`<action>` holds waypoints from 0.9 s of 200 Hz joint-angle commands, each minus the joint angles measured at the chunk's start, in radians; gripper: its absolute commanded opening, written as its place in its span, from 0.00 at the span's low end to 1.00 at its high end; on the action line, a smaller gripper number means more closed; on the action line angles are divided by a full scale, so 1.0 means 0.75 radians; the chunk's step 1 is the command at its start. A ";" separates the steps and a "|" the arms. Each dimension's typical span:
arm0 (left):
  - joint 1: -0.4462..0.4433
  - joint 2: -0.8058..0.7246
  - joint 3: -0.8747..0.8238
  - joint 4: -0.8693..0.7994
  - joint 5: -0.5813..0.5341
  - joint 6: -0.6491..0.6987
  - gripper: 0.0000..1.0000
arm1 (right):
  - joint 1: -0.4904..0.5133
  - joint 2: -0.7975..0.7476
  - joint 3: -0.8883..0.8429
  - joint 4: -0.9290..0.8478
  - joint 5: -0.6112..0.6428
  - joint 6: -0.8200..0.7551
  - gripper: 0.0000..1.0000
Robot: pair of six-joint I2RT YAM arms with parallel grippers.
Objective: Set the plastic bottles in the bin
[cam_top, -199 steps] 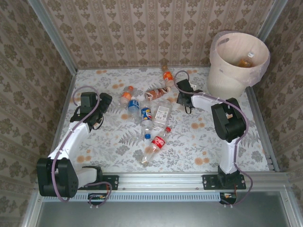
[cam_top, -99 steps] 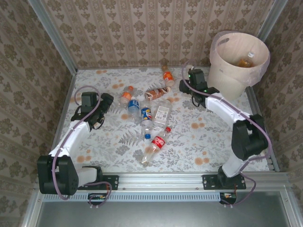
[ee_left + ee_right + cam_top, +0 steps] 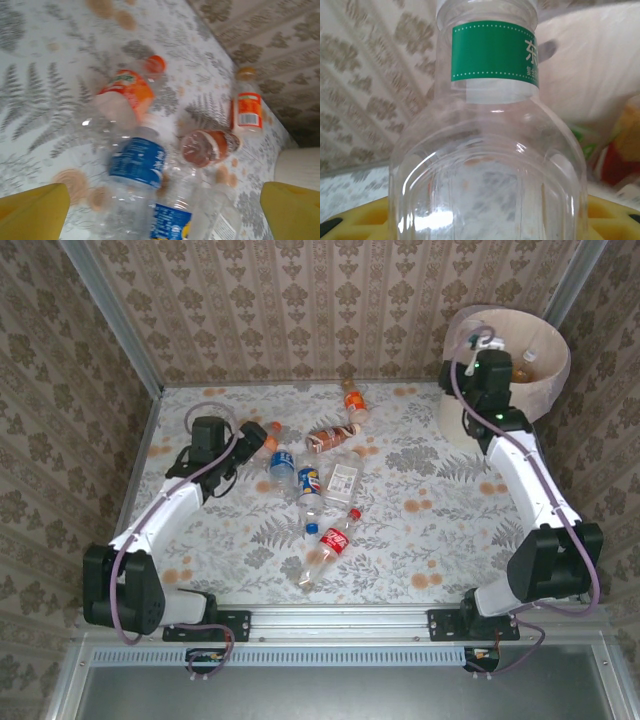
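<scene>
The right tool (image 3: 484,352) grips a green-labelled bottle (image 3: 490,150) at the bin (image 3: 548,380) rim. The left tool (image 3: 248,440) stands wide open, holding nothing — just beside an orange-labelled bottle (image 3: 125,92) on the surface (image 3: 430,540).

1. The bench (image 3: 250,540) carries a pale cover printed with grey fern leaves and scattered orange blotches.
2. Wallpaper (image 3: 300,310) in beige, with a damask figure set between vertical stripes, lines the back wall and both side walls.
3. A slanting metal post (image 3: 112,315) marks the far left corner, and another stands at the far right corner.
4. A metal rail (image 3: 340,620) runs along the bench's near edge.
5. A slotted strip (image 3: 340,655) lies just beside the rail on the near side, with a plain grey panel (image 3: 340,695) beyond it.
</scene>
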 commanded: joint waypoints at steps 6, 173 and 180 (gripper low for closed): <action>-0.047 0.038 0.091 0.021 0.028 0.122 1.00 | -0.098 0.018 0.140 -0.046 -0.055 -0.029 0.38; -0.057 0.063 0.101 -0.035 -0.049 0.094 1.00 | -0.368 0.569 0.793 -0.460 0.226 -0.069 0.68; -0.055 0.070 0.107 -0.037 -0.050 0.089 1.00 | -0.370 0.566 0.791 -0.460 0.225 -0.069 0.69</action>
